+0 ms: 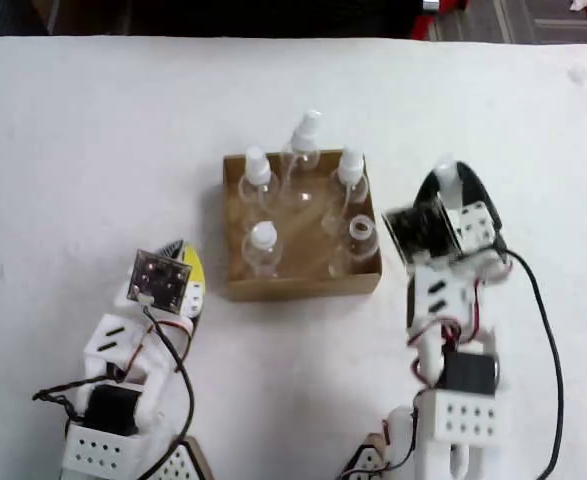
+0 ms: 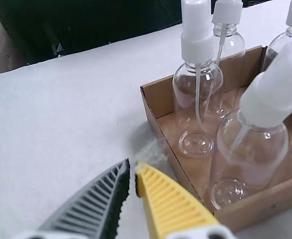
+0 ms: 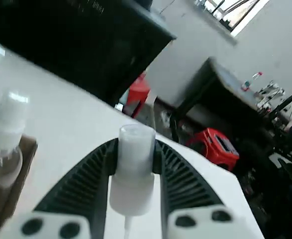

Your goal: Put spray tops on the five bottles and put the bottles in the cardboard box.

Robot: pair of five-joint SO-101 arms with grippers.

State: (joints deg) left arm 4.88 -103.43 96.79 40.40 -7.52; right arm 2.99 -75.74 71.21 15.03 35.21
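Note:
The cardboard box (image 1: pixel 303 288) sits mid-table and holds five clear bottles. Four carry white spray tops, such as the rear one (image 1: pixel 303 140) and the front-left one (image 1: pixel 263 245). The front-right bottle (image 1: pixel 361 235) has an uncovered neck. My right gripper (image 1: pixel 457 190) is just right of the box, shut on a white spray top (image 3: pixel 133 172) with its thin tube pointing down between the black fingers (image 3: pixel 180 174). My left gripper (image 2: pixel 132 172), grey and yellow, rests shut and empty on the table beside the box's left front corner (image 2: pixel 153 97).
White cloth covers the table (image 1: pixel 93 130), with free room to the left, behind and in front of the box. Arm bases and cables (image 1: pixel 548 340) occupy the near edge. Dark furniture and red stools (image 3: pixel 213 144) stand beyond the table.

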